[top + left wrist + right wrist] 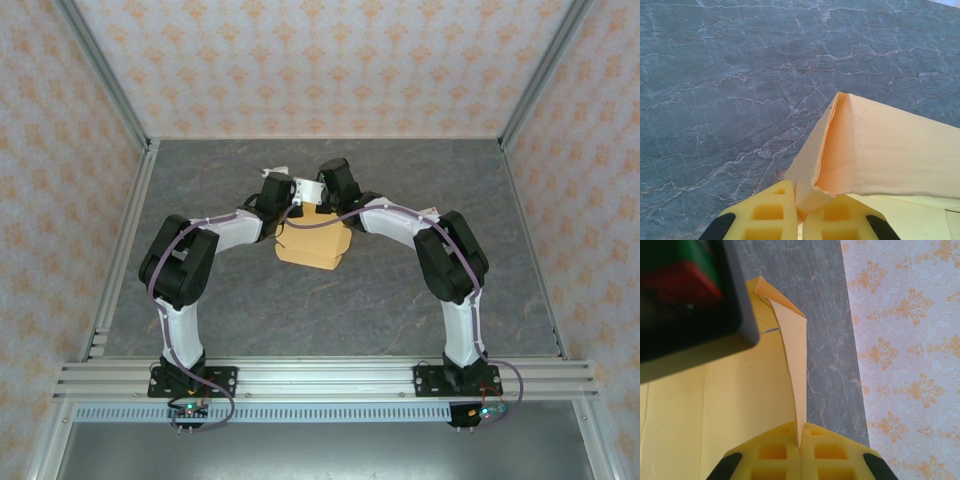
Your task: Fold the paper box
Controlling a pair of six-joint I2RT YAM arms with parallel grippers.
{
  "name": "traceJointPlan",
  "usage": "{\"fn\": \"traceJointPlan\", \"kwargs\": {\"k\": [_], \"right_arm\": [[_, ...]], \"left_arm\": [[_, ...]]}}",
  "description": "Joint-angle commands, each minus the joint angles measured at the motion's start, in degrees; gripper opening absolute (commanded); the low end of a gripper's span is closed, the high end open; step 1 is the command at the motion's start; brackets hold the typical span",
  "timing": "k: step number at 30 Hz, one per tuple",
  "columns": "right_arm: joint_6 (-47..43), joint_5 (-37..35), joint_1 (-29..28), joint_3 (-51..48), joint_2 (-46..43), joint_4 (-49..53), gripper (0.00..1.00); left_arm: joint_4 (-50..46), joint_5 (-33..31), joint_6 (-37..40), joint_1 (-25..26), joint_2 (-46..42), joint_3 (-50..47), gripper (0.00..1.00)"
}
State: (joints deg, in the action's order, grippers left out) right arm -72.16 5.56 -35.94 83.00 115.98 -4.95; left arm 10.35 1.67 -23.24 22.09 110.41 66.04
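We find the paper box point(312, 243) lying near the middle of the bench point(420, 290). It is light orange-tan thin cardboard, partly folded. Both arms bend inward toward it, the left one from the left and the right one from the right, and their wrists sit close together over the box's far edge.

In the left wrist view, the left hand point(799, 209) is clamped on the paper box. Its yellow fingers point(771, 215) press together on a lower corner of the cardboard. From that pinch a doubled-over wall of the box rises and runs off to the right, with a narrow hollow showing at its near end. A flatter part of the sheet lies under it at the lower right. The grey veined bench spreads out beyond.

In the right wrist view, the right hand point(800, 442) is likewise closed on the box. A thin flap point(796, 365) stands on edge and runs straight down into the seam between the two yellow fingers, which meet with only the cardboard between them. To the left of the flap lies a flat panel point(740, 410) of the box with crease lines. To the right are bare bench and the patterned wall point(910, 340). A dark blurred block point(690, 300) with green and red patches hangs at the upper left, close to the lens. We cannot tell what it is.
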Motion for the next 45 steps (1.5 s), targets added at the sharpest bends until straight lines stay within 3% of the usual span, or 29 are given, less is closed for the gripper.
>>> {"fn": "traceJointPlan", "kwargs": {"k": [1, 8, 15, 17, 22, 24, 28, 32, 38, 42, 45], "right_arm": [[2.2, 5.0, -1.0, -0.8, -4.3, -1.3, 0.09], [5.0, 4.5, 0.4, -2.4, -6.8, -1.9, 0.28], [10.3, 4.7, 0.7, -4.8, -10.1, -3.0, 0.37], [14.9, 4.9, 0.6, -5.8, -12.3, -3.2, 0.39], [36.5, 1.9, 2.3, -11.0, -20.2, -2.9, 0.5], [42.8, 2.7, 4.0, -14.1, -23.1, -2.1, 0.61], [53.7, 11.0, 10.6, -19.0, -26.7, -1.6, 0.72], [63.7, 19.7, 17.4, -19.8, -24.4, -2.1, 0.73], [67.2, 28.9, 19.7, -20.7, -20.4, -5.3, 0.73], [68.0, 26.4, 19.5, -18.8, -22.8, -2.6, 0.73], [70.1, 18.1, 16.3, -12.5, -23.9, 7.5, 0.7]], "left_arm": [[2.4, -2.4, 0.3, -3.1, -0.5, -2.0, 0.01], [1.6, 0.8, 3.7, -4.1, -0.6, -2.7, 0.0], [0.4, 3.6, 6.6, -4.7, -3.8, -3.0, 0.0], [-0.2, 4.6, 7.3, -5.1, -4.1, -3.1, 0.0], [0.8, 7.3, 7.4, -6.6, -5.2, -4.8, 0.0], [1.3, 8.2, 7.8, -6.8, -5.5, -5.0, 0.0], [1.7, 10.3, 8.7, -7.0, -5.5, -5.2, 0.0], [2.0, 10.7, 9.0, -7.1, -5.7, -5.5, 0.0], [1.1, 10.4, 9.9, -7.1, -6.0, -5.4, 0.0], [0.5, 9.6, 10.4, -7.1, -6.7, -5.7, 0.0], [0.3, 9.0, 10.4, -7.1, -7.0, -5.7, 0.0]]}}
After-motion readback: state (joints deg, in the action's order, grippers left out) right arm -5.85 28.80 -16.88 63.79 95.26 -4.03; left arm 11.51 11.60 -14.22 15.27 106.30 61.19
